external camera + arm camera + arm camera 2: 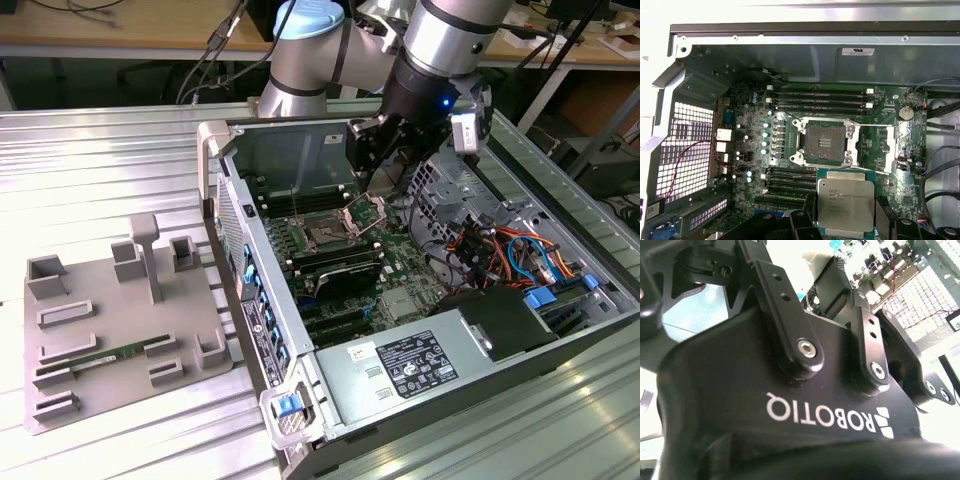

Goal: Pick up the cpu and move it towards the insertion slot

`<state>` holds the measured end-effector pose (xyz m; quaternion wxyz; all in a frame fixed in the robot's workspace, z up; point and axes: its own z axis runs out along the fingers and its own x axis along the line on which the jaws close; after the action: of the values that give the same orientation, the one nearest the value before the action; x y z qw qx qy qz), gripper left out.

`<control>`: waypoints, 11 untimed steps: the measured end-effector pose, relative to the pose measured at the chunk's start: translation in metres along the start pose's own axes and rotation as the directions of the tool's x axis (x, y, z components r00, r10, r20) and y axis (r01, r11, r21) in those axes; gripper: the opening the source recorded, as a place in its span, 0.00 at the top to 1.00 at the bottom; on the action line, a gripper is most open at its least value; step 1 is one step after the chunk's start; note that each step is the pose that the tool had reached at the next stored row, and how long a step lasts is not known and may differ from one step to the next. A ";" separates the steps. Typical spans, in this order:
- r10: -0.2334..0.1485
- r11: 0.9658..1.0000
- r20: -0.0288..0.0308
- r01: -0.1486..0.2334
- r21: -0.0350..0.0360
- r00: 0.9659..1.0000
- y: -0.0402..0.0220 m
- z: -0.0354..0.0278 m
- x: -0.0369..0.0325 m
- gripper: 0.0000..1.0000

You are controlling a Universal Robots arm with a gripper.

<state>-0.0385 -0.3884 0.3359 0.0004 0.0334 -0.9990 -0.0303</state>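
Observation:
In the first wrist view the cpu (845,202), a flat square chip with a pale silver top, hangs level between two black fingers (809,212). My gripper (846,212) is shut on it. The insertion slot (824,142) is a dark square socket in a shiny metal frame, lying on the motherboard just past the chip, apart from it. In the exterior view the gripper (373,165) hovers inside the open computer case, above and just behind the insertion slot (326,236), whose retaining frame (366,212) stands raised.
Long black memory slots (820,97) run beside the socket. A power supply (410,365) and a bundle of cables (500,250) fill the case toward the exterior view's right. A grey fixture tray (60,410) holding a green memory stick (100,358) lies outside the case.

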 end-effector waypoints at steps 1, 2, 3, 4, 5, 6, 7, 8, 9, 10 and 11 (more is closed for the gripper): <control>0.000 1.000 0.000 0.000 0.000 1.000 0.0010 0.0003 -0.0003 0.45; 0.000 1.000 0.000 0.000 0.000 1.000 0.0017 0.0005 -0.0005 0.45; 0.000 1.000 0.000 0.000 0.000 1.000 0.0026 0.0007 -0.0007 0.45; 0.000 1.000 0.000 0.000 0.000 1.000 0.0032 0.0009 -0.0010 0.45; 0.000 1.000 0.000 0.000 0.000 1.000 0.0037 0.0011 -0.0011 0.45; 0.000 1.000 0.000 0.000 0.000 1.000 0.0042 0.0012 -0.0013 0.45; 0.000 1.000 0.000 0.000 0.000 1.000 0.0048 0.0014 -0.0015 0.45; 0.000 1.000 0.000 0.000 0.000 1.000 0.0054 0.0015 -0.0017 0.45; 0.000 1.000 0.000 0.000 0.000 1.000 0.0059 0.0018 -0.0019 0.45; 0.000 1.000 0.000 0.000 0.000 1.000 0.0065 0.0020 -0.0021 0.45; 0.000 1.000 0.000 0.000 0.000 1.000 0.0074 0.0023 -0.0023 0.45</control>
<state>-0.0367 -0.3808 0.3340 0.0004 0.0334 -0.9990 -0.0303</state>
